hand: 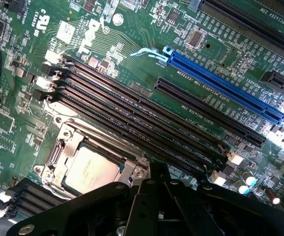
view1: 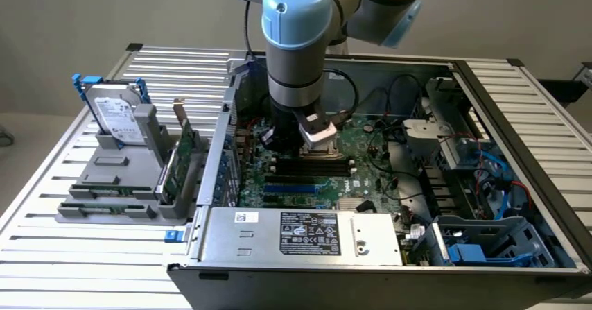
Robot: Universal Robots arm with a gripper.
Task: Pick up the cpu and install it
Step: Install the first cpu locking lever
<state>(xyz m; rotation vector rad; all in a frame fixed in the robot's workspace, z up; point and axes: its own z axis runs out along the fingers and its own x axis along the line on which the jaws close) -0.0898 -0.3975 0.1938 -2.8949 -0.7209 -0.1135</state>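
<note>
Cpu [hand: 89, 169], the small flat silvery-grey square chip, sits inside the square metal socket frame [hand: 63, 147] on the green motherboard [hand: 132, 44]; black gripper [hand: 154, 206] hovers just above, jaws fully closed, gripping nothing.

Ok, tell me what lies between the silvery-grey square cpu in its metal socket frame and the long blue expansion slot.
In the wrist view, black memory slots and a black expansion slot lie between the silvery-grey cpu and the long blue slot.
</note>
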